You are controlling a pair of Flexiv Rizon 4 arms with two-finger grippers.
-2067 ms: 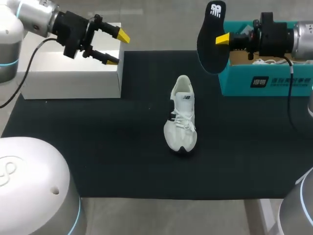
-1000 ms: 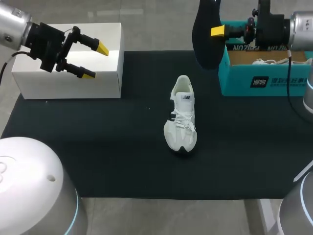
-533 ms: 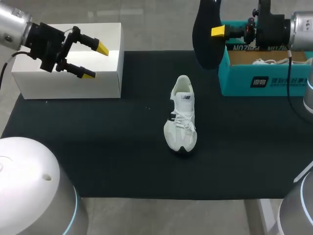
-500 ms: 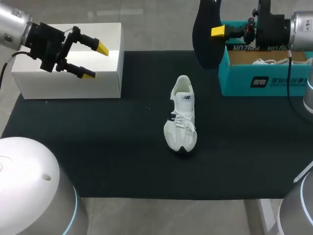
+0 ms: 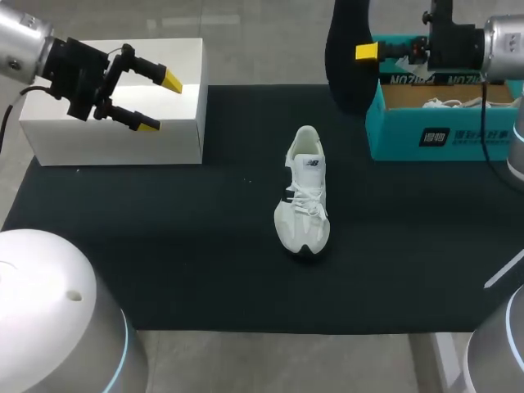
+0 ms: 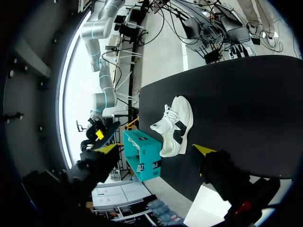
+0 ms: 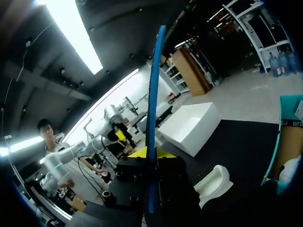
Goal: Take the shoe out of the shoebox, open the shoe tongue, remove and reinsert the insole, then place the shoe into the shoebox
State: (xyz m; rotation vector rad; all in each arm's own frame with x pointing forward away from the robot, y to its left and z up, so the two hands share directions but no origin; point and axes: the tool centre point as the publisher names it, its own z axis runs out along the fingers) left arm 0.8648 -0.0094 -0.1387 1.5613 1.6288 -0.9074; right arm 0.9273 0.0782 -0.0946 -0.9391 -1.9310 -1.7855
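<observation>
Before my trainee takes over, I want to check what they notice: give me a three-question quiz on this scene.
1. True or false: the shoe stands on the mat, outside the shoebox.
2. The left gripper hangs open above: A) white box B) shoebox C) shoe.
3. Fill in: the right gripper is shut on the ____.
Key: 1 true; 2 A; 3 insole.

The upper end of the insole [image 5: 342, 78] is cut off by the head view's edge
</observation>
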